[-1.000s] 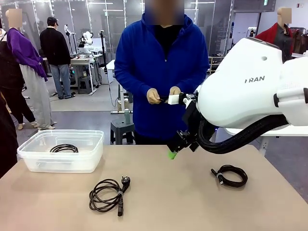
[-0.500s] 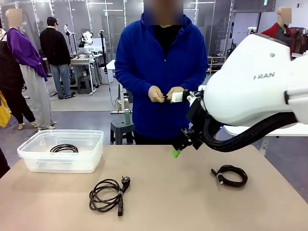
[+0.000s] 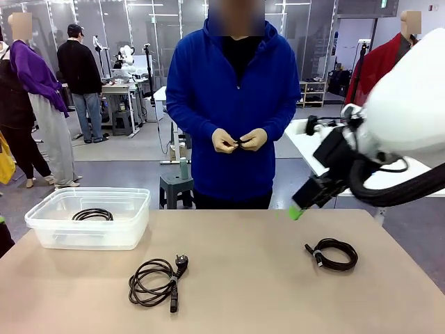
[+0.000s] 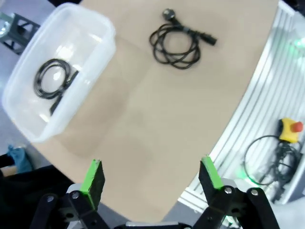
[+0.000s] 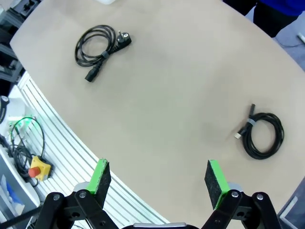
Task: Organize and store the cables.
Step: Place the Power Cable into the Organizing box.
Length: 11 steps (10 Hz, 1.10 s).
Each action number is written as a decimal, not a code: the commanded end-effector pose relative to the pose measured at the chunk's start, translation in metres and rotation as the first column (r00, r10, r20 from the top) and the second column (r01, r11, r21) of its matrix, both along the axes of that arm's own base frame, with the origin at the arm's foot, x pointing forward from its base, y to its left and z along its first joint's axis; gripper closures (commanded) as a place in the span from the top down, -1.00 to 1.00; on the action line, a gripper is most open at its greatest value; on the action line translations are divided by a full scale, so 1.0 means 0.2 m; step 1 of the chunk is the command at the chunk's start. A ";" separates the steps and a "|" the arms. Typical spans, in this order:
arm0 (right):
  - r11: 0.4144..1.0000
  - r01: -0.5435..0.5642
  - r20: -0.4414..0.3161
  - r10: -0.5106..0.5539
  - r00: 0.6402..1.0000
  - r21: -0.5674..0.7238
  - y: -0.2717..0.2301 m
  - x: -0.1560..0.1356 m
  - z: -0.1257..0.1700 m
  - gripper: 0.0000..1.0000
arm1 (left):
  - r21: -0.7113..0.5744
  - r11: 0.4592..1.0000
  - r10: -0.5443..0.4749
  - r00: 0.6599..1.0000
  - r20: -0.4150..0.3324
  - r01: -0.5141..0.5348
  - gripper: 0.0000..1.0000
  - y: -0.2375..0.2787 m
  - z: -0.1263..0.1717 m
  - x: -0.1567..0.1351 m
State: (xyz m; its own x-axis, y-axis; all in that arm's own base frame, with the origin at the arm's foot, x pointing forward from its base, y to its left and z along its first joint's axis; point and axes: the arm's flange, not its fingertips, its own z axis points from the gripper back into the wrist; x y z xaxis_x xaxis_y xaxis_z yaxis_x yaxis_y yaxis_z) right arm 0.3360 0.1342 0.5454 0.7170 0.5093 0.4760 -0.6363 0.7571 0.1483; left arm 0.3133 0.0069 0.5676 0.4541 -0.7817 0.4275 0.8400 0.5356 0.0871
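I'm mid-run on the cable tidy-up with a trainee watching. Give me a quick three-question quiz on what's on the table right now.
1. True or false: the clear plastic bin already holds one coiled cable.
2. Where does the power cord with the round plug lie? A) inside the bin B) on the table, between the bin and the slim coil C) draped over the bin's rim
3. Short answer: look at the right gripper. Are its jaws open or shut, and is anything between them?

Key: 1 true. 2 B. 3 open, with nothing between them.
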 end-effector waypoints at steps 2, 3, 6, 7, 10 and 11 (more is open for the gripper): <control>0.998 -0.068 0.119 0.066 0.991 0.014 -0.31 -0.05 0.07 1.00 | -0.046 0.994 0.092 0.983 -0.162 -0.101 1.00 -0.29 0.07 0.05; 0.995 -0.102 0.150 0.100 0.984 0.007 -0.39 -0.07 0.10 1.00 | -0.042 0.992 0.109 0.973 -0.203 -0.120 1.00 -0.40 0.06 0.05; 0.997 -0.081 0.164 0.080 0.983 -0.005 -0.68 -0.04 0.16 1.00 | -0.084 0.969 0.215 0.960 -0.178 -0.232 1.00 -0.71 -0.03 0.10; 0.996 -0.083 0.179 0.079 0.981 0.019 -0.75 -0.05 0.17 1.00 | -0.083 0.966 0.225 0.957 -0.185 -0.244 1.00 -0.80 -0.08 0.13; 0.997 -0.074 0.205 0.068 0.976 0.022 -0.93 -0.09 0.15 1.00 | -0.091 0.963 0.234 0.952 -0.195 -0.255 1.00 -1.04 -0.22 0.31; 0.996 -0.084 0.208 0.077 0.975 0.027 -0.97 -0.10 0.14 1.00 | -0.093 0.959 0.246 0.947 -0.208 -0.269 1.00 -1.10 -0.26 0.36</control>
